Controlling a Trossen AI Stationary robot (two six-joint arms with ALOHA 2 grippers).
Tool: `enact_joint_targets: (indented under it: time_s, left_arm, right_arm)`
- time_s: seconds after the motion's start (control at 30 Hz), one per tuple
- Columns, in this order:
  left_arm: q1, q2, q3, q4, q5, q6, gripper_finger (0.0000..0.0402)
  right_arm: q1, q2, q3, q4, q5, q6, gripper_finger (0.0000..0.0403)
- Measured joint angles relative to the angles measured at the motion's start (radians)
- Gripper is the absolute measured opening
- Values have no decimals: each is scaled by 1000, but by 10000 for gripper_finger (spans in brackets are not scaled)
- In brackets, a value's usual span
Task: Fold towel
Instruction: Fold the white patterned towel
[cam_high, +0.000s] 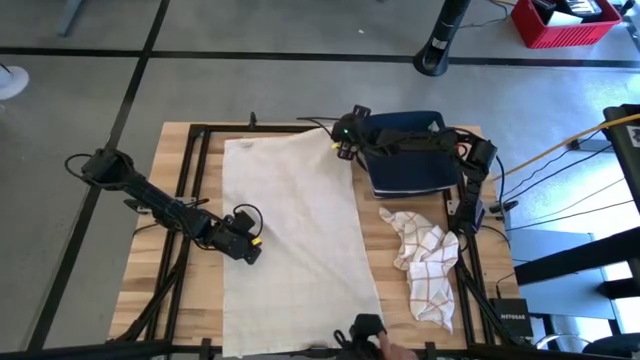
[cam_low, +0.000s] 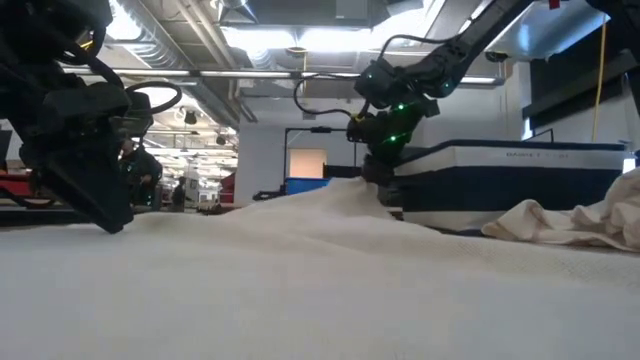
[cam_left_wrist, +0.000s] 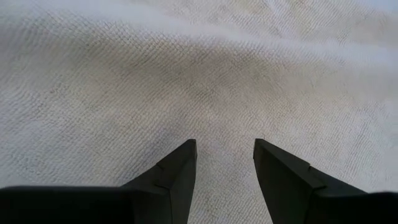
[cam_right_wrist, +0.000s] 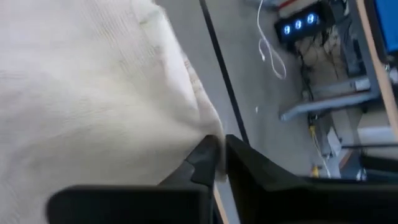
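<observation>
The cream towel (cam_high: 290, 235) lay spread flat and long over the wooden table (cam_high: 140, 270), its weave finely textured, with one far corner lifted beside the navy bin (cam_high: 410, 150). The right gripper (cam_high: 343, 140) had its fingers pinched on that corner. The left gripper (cam_high: 245, 240) hovered over the towel's near-left edge, fingers apart.

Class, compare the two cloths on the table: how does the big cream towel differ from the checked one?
The cream towel is plain, lies spread out flat and is far larger; the checked cloth has orange grid lines, is crumpled in a heap and is smaller. The right gripper pinches the cream towel's corner; nothing touches the checked cloth. Both rest on the wooden table.
</observation>
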Motion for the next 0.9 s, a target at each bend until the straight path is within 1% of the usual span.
enact_joint_targets:
  time_s: [0.07, 0.17, 0.23, 0.27, 0.4, 0.5, 0.57, 0.63, 0.7, 0.83, 0.9]
  left_arm:
    - [0, 0, 0, 4, 0, 0, 153]
    - [0, 0, 0, 26, 1, 17, 153]
    - [0, 0, 0, 31, 1, 22, 153]
    - [0, 0, 0, 33, 1, 23, 153]
    - [0, 0, 0, 40, 8, 29, 153]
    - [0, 0, 0, 41, 69, 31, 153]
    - [-2, 0, 0, 39, 134, 38, 153]
    - [-12, 0, 2, 51, 213, 51, 153]
    - [-34, 0, 13, 48, 266, 56, 153]
    - [-105, 0, 56, 56, 279, 73, 153]
    - [-141, 0, 61, 65, 272, 78, 153]
  right_arm:
    - [2, -4, 4, -40, 40, 4, 80]
    - [16, -7, 34, -95, 103, 1, 138]
    - [28, -21, 64, -113, 96, 4, 176]
    - [35, -31, 84, -131, 75, 5, 192]
    - [81, -63, 162, -246, -82, 22, 242]
    - [135, -96, 220, -360, -196, 58, 261]
    - [175, -126, 251, -439, -299, 101, 267]
    - [223, -150, 256, -523, -402, 150, 268]
    - [281, -163, 255, -592, -498, 215, 268]
    - [435, -174, 254, -709, -643, 348, 268]
    - [526, -174, 224, -709, -657, 393, 269]
